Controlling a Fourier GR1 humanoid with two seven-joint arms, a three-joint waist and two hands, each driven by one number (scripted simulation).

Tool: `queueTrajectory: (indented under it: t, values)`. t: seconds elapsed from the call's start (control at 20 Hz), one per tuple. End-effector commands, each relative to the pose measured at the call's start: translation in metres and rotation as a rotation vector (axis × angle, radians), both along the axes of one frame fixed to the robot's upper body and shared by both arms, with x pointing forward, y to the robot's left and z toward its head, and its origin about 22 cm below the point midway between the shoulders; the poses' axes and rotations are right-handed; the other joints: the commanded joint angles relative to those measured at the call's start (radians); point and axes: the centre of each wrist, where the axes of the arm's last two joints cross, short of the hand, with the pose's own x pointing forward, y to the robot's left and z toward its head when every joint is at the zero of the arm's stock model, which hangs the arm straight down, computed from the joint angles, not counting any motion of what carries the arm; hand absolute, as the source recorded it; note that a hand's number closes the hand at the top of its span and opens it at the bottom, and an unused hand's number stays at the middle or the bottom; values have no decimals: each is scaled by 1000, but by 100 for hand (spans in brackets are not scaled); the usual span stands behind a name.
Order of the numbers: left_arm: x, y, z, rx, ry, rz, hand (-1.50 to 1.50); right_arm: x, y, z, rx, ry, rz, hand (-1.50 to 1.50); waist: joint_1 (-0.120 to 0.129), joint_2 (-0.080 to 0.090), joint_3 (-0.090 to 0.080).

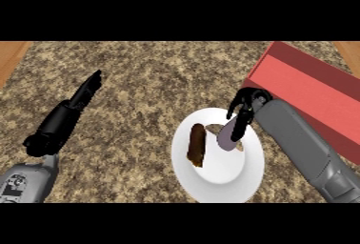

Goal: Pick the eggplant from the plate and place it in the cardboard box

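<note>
A: What's nearest along the lower edge?

B: Two grey forearms. The left one comes in at the lower left corner and its black left hand [67, 114] stretches up and away over the speckled counter [147, 81], fingers straight and together, holding nothing.

A: And the right?

B: The right forearm slants in from the lower right, past the edge of the white plate [211, 183]. The right hand [243, 112] hangs at the plate's far right rim, fingers curled downward.

A: Where's the eggplant?

B: A pale purple, elongated piece, the eggplant [228, 136], sits upright-tilted on the plate's right side, directly under that hand. A dark finger runs down along it, so the hand appears to be closed around its upper end. I can't tell whether it has left the plate.

A: Anything else on the plate?

B: A brown, oblong item [197, 145] lying left of centre, apart from the hand.

A: And beyond?

B: The box [316, 95], red in colour, at the upper right, just beside the right hand.
</note>
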Motion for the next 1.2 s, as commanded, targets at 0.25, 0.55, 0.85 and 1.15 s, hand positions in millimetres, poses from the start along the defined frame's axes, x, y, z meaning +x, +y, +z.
queueTrajectory:
  t: [0.25, 0.55, 0.85, 1.15]
  values:
    - [-7, 12, 3, -9, 8, -20, 0, 0, 9, -5, -40, -130, 49, 150, 12, 15, 9]
    - [1, 5, -3, -12, 19, 0, 0, -46, 88, 40, 186, -628, 565, 150, -1, 3, 12]
    - [-14, 15, -13, 1, 20, -4, 0, -73, 93, 59, 278, -1038, 726, 150, 0, 4, 10]
    - [-9, 7, 0, -3, 0, 32, 0, -113, 61, 98, 245, -1244, 730, 150, -21, 2, 9]
